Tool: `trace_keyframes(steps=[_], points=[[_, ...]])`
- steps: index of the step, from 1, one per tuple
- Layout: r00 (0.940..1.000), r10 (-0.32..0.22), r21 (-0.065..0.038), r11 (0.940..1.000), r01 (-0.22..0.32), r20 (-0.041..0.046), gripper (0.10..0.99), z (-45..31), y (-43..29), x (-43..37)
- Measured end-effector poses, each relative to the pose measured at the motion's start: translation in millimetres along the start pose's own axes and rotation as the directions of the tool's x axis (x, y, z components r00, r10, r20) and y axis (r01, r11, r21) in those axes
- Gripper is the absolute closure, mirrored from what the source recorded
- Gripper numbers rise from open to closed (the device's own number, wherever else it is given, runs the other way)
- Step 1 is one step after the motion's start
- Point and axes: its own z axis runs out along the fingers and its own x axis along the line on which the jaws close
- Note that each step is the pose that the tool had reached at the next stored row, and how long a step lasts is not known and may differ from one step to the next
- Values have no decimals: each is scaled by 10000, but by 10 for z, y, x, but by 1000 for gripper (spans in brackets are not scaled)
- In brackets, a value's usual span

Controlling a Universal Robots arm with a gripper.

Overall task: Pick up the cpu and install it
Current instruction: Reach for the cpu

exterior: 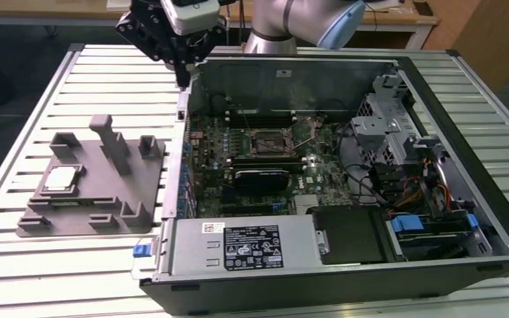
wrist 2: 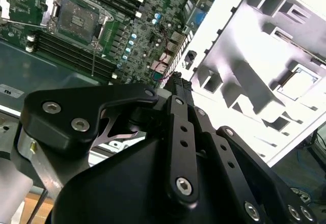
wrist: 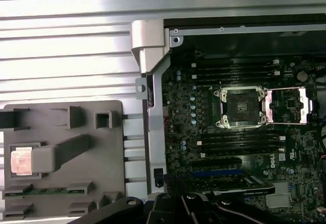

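Note:
The cpu (exterior: 60, 179) is a small silver square lying in a recess of the grey holder tray (exterior: 87, 212), on the exterior view's left. It also shows in both wrist views, cpu (wrist 2: 298, 81) and cpu (wrist: 21, 160). My gripper (exterior: 182, 81) hangs high over the far end of the computer case's side wall, between the tray and the motherboard. Its fingers (wrist 2: 175, 102) meet at the tips with nothing held. The black socket (exterior: 268, 140) on the motherboard lies bare with its metal frame folded open, seen as socket (wrist: 239, 107) and socket (wrist 2: 76, 19).
The open computer case (exterior: 466, 86) lies on a slatted metal table (exterior: 113, 73). Inside are memory slots, a card, cables, a drive cage (exterior: 387, 126) and a power supply (exterior: 246, 245). The tray's upright posts (exterior: 104, 132) rise beside the cpu.

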Motion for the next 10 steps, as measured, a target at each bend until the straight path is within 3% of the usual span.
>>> trace_keyframes(steps=[10], points=[[10000,0,0,10000,0,0,980,-4,-11,142]])
